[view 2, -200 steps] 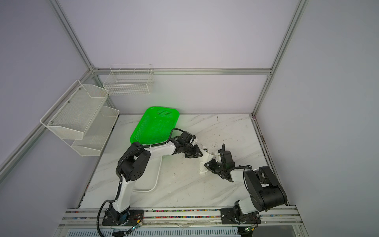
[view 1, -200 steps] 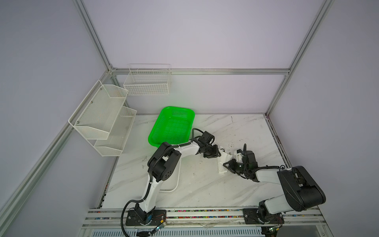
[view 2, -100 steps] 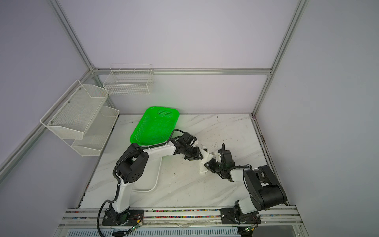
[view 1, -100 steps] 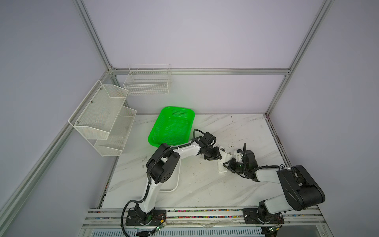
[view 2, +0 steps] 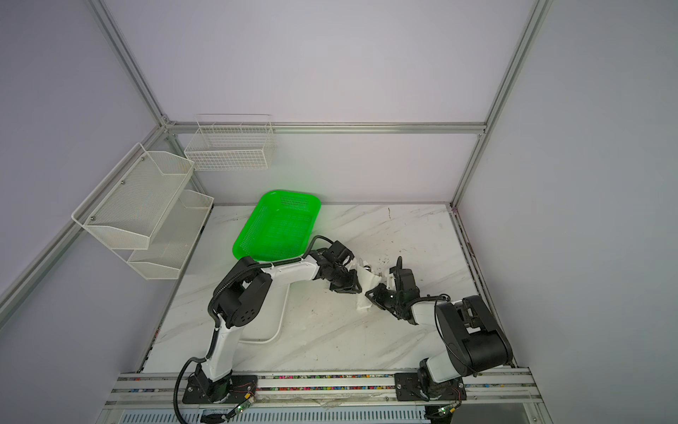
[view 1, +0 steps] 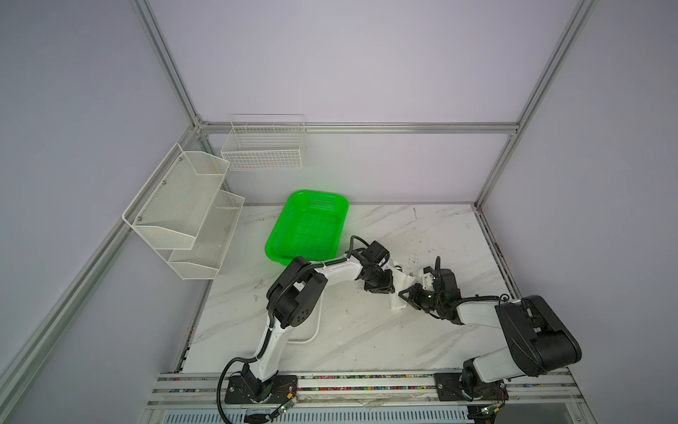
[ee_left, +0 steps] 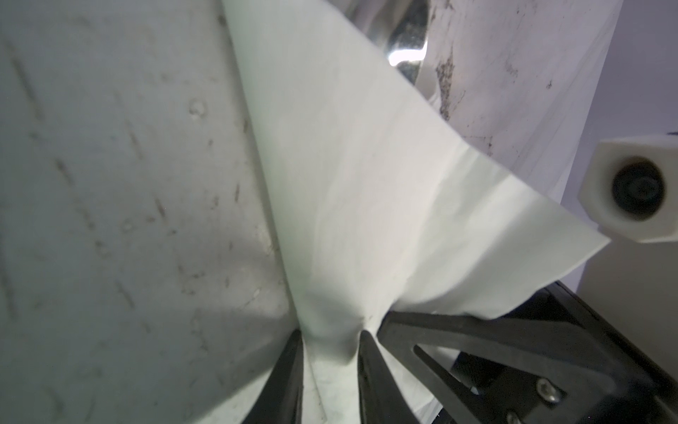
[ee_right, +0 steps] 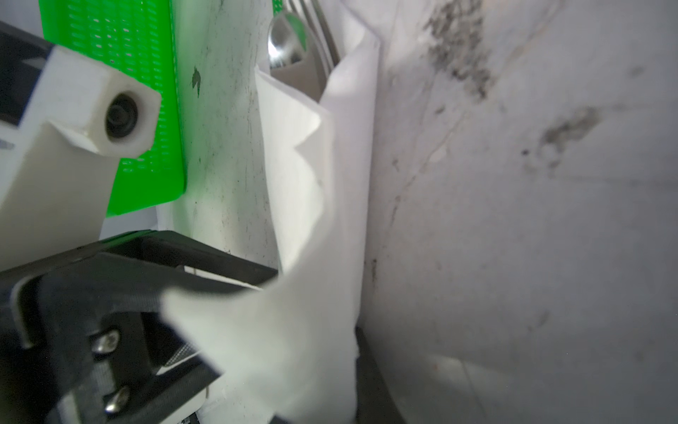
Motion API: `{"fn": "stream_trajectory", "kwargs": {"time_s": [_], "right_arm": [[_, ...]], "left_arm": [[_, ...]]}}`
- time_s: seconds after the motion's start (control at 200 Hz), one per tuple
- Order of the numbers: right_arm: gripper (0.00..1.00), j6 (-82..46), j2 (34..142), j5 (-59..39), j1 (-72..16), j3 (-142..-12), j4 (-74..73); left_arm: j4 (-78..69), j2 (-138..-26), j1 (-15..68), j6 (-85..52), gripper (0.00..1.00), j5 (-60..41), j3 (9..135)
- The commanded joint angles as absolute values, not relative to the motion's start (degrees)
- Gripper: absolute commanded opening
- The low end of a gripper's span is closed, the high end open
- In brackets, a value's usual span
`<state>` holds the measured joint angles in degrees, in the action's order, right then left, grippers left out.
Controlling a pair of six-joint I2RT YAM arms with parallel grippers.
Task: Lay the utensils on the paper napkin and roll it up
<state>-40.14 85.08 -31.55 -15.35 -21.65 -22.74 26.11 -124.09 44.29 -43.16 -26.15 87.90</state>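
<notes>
Most of the utensils (ee_right: 286, 40) hide in the paper napkin (ee_left: 367, 183) — left fingers (ee_left: 290, 374) clamp it, right fingers (ee_left: 440, 325) — state unclear.

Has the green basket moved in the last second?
No. In both top views the basket sits where it was, with the same gap to the rack.

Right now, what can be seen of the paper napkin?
The paper napkin is thin, soft, white paper, creased and folded loosely around the utensils, whose shiny ends stick out at one end. It rests on the marble table between both arms. The left gripper and the right gripper each pinch it in their jaws.
</notes>
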Motion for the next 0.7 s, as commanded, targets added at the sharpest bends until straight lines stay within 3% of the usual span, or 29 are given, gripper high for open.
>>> {"fn": "stream_trajectory", "kwargs": {"time_s": [0.0, 0.165, 0.5, 0.695], "right_arm": [[0.18, -39.8, 86.4, -27.8, -14.7, -21.0, -16.8], [0.23, -41.3, 86.0, -27.9, -14.1, -21.1, -17.8], [0.45, -40.0, 86.2, -28.2, -11.8, -22.6, -17.7], [0.48, -37.9, 89.1, -27.6, -11.8, -24.6, -17.8]], "left_arm": [[29.9, -126.6, 44.9, -41.2, 0.26, -24.7, 90.6], [30.1, -127.2, 45.0, -40.9, 0.24, -24.5, 90.7], [30.3, -129.4, 45.1, -40.4, 0.21, -24.7, 91.7], [30.4, -129.9, 45.1, -40.0, 0.21, -24.9, 92.4]]}}
